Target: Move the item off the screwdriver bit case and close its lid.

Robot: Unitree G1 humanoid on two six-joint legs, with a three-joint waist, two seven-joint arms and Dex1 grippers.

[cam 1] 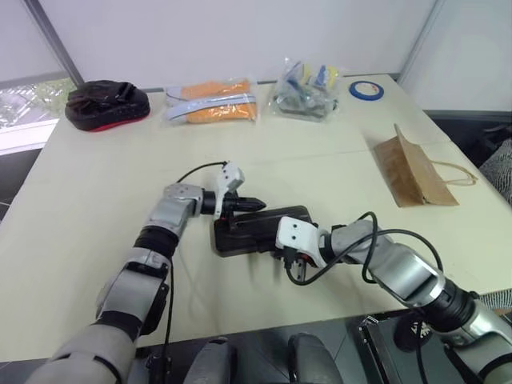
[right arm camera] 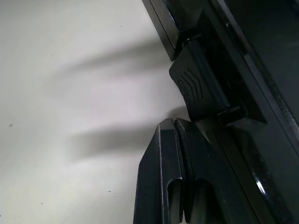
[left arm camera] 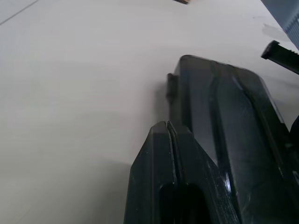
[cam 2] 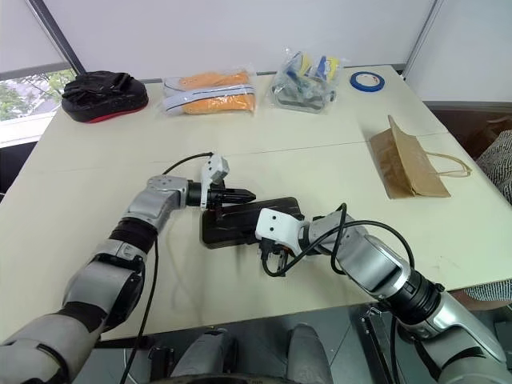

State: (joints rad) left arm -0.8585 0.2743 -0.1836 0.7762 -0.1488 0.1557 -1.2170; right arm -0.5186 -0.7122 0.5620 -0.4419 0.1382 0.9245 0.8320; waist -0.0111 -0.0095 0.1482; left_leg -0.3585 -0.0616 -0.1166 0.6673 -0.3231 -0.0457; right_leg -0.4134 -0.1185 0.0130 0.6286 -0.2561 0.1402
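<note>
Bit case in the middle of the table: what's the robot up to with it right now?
The brown paper bag already lies off to the right on the table, well apart from the screwdriver bit case. The case's lid looks down. The left claw, shut, is at the case's far edge, and the right claw, shut, sits by the small black latch tab at its near edge.

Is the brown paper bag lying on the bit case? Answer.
No, the brown paper bag lies on the table, well apart from the bit case.
</note>
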